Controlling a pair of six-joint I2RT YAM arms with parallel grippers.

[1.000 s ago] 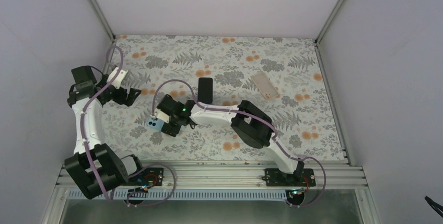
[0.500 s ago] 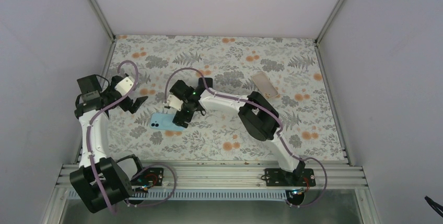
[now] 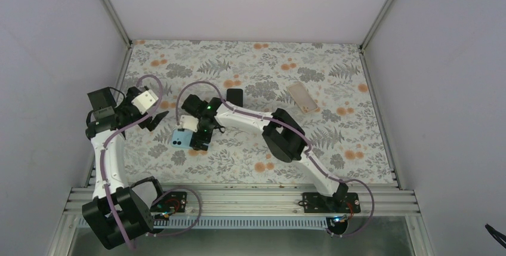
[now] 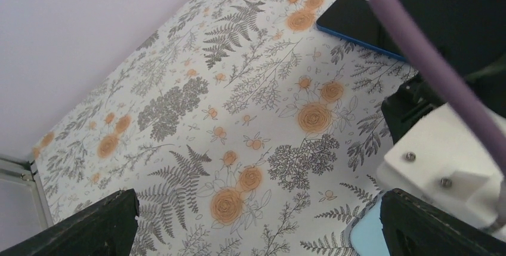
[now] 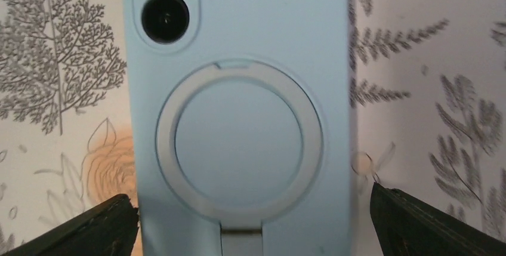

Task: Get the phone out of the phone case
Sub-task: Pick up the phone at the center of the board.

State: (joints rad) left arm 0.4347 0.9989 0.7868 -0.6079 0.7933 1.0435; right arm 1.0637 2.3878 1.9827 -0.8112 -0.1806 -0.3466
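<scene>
Phone lying back-up, lenses showing, centred inside the wide-spread right pincer

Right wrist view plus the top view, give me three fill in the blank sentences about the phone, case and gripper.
1. The phone lies with its ___ side up, camera lenses showing.
2. The right gripper has its jaws ___, one finger either side of the phone.
3. On the table, the phone case lies in the ___ half, apart from the phone.
Missing words: back, open, right.
</scene>
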